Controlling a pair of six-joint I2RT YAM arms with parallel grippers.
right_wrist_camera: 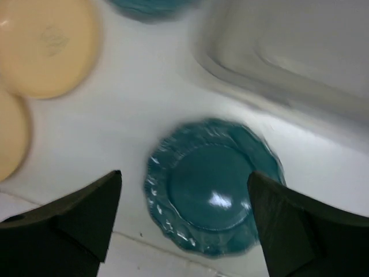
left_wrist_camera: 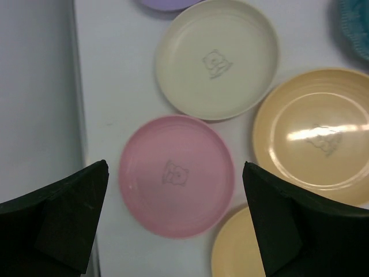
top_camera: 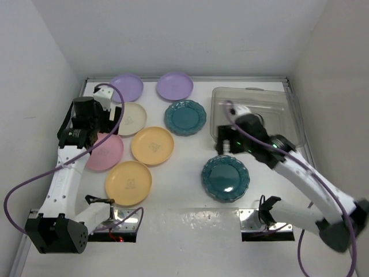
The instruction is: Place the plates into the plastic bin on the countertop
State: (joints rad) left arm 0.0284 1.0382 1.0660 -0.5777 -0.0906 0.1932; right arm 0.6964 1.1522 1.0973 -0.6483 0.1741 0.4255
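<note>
Eight plates lie on the white countertop [top_camera: 184, 156]: two lavender [top_camera: 126, 86] [top_camera: 174, 85], cream [top_camera: 131, 118], pink [top_camera: 105, 154], two yellow-orange [top_camera: 152, 145] [top_camera: 128, 183], and two dark teal [top_camera: 185, 117] [top_camera: 225, 178]. The clear plastic bin [top_camera: 271, 104] stands at the back right. My left gripper [left_wrist_camera: 174, 167] hangs open above the pink plate [left_wrist_camera: 176, 176], beside the cream plate [left_wrist_camera: 217, 57]. My right gripper [right_wrist_camera: 184, 175] is open over the near teal plate [right_wrist_camera: 213, 184], just in front of the bin [right_wrist_camera: 288, 52]. Neither gripper holds anything.
White walls close the countertop on the left, back and right. The pink plate lies near the left wall [left_wrist_camera: 34, 86]. Both arm bases and metal mounting plates [top_camera: 190, 222] sit at the near edge. Purple cables loop off each arm.
</note>
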